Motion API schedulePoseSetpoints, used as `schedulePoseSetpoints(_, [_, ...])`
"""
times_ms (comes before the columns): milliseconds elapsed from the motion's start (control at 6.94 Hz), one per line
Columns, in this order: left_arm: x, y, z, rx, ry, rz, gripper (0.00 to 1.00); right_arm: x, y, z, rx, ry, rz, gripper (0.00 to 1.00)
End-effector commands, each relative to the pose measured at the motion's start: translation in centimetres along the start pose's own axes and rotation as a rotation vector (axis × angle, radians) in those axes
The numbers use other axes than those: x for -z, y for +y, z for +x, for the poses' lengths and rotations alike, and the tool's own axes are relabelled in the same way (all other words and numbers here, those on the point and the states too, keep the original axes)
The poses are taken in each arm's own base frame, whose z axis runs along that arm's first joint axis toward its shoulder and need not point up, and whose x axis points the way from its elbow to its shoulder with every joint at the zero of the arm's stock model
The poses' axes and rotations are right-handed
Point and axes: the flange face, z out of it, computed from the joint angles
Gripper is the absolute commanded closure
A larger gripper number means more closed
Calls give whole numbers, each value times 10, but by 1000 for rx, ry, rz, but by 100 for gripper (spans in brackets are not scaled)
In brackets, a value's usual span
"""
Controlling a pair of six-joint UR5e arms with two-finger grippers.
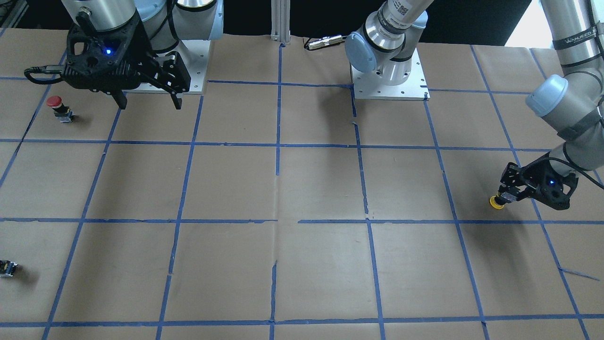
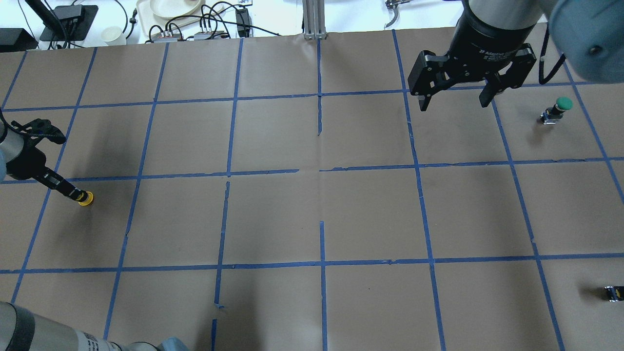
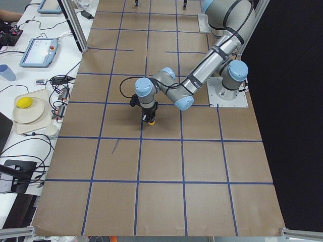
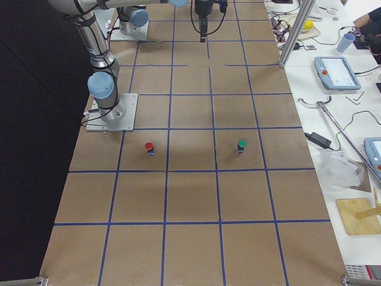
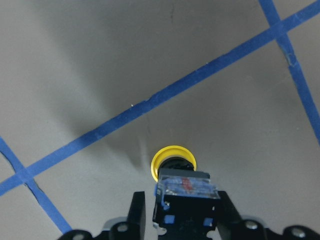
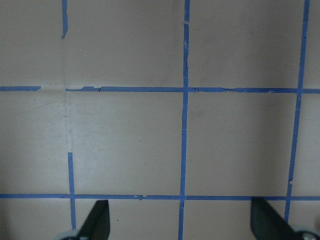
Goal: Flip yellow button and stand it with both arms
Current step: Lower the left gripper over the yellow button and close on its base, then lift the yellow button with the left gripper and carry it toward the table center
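Note:
The yellow button (image 5: 173, 159) has its yellow cap down against the brown paper and its black-and-grey body pointing up. My left gripper (image 5: 185, 206) is closing on that body, low over the table. The button also shows in the overhead view (image 2: 86, 198), the front view (image 1: 495, 202) and the left side view (image 3: 150, 121). My right gripper (image 2: 456, 100) is open and empty, held high over the far side of the table, a long way from the button. Its fingertips (image 6: 97, 220) frame only bare paper.
A red-capped button (image 1: 55, 104) stands near the right arm's base. A green-capped button (image 2: 560, 105) stands beyond the right gripper. A small dark part (image 2: 614, 292) lies at the view's edge. Blue tape lines grid the table (image 2: 321, 214). Cables and dishes line the far side.

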Motion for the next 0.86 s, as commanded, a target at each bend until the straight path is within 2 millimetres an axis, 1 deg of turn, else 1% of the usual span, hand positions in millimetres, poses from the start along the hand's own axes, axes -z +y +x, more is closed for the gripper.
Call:
schedulePoseSetpoints(0, [10, -7, 4, -11, -18, 9, 62, -2, -1, 0, -5, -4, -6, 0])
schedulePoseSetpoints(144, [24, -21, 17, -36, -19, 60, 64, -3, -1, 0, -5, -4, -6, 0])
schedulePoseSetpoints(288, [35, -21, 33, -5, 15, 79, 66, -3, 0, 0, -5, 4, -12, 0])
schedulePoseSetpoints(432, [51, -21, 50, 27, 100, 109, 68, -3, 0, 0, -5, 2, -9, 0])
schedulePoseSetpoints(577, [57, -26, 75, 38, 232, 142, 68, -3, 0, 0, -5, 2, -10, 0])
schedulePoseSetpoints(721, [78, -41, 123, 43, 298, 108, 73, -2, 1, 1, -5, 8, -7, 0])
